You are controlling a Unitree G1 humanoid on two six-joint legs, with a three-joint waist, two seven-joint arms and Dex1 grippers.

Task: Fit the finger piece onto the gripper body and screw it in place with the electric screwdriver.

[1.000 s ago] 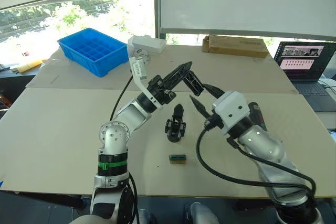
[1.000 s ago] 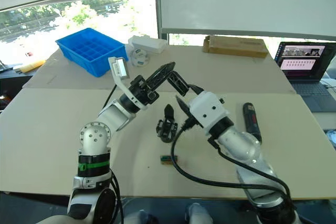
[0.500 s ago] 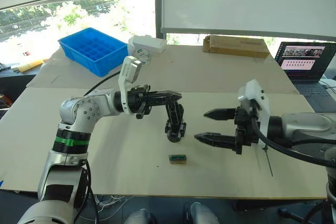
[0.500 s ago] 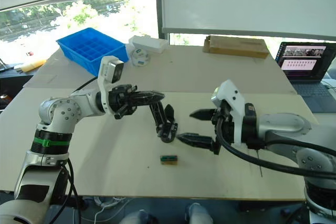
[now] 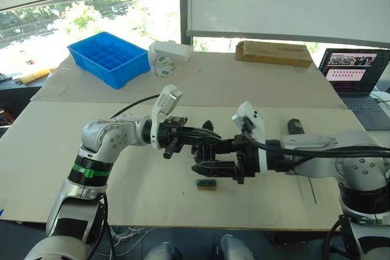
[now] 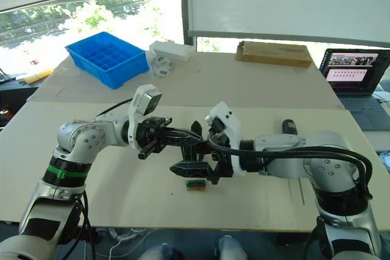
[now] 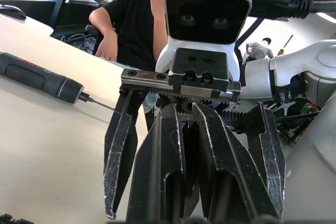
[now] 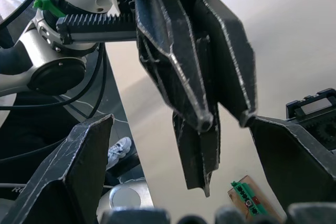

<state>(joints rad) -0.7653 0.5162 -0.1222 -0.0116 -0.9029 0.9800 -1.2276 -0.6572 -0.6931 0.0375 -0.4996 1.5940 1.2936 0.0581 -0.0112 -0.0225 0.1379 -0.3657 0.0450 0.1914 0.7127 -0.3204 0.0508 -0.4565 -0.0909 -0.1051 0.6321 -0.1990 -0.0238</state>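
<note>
Both arms are silver-grey metal with rounded joint housings, the left arm (image 5: 103,144) ringed by a green band above a black one, and black cables run along each. Each wrist carries a white camera block with two dark lenses, above a black plate with small screws and a toothed rack. The left gripper (image 5: 210,137) and right gripper (image 5: 201,156) have long black pointed fingers with worn, scuffed edges.

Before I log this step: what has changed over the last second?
Both arms came down and met over the gripper body: the left gripper, jaws shut on the finger piece, now sits between the right gripper's open jaws. The electric screwdriver and green block stayed put.
</note>
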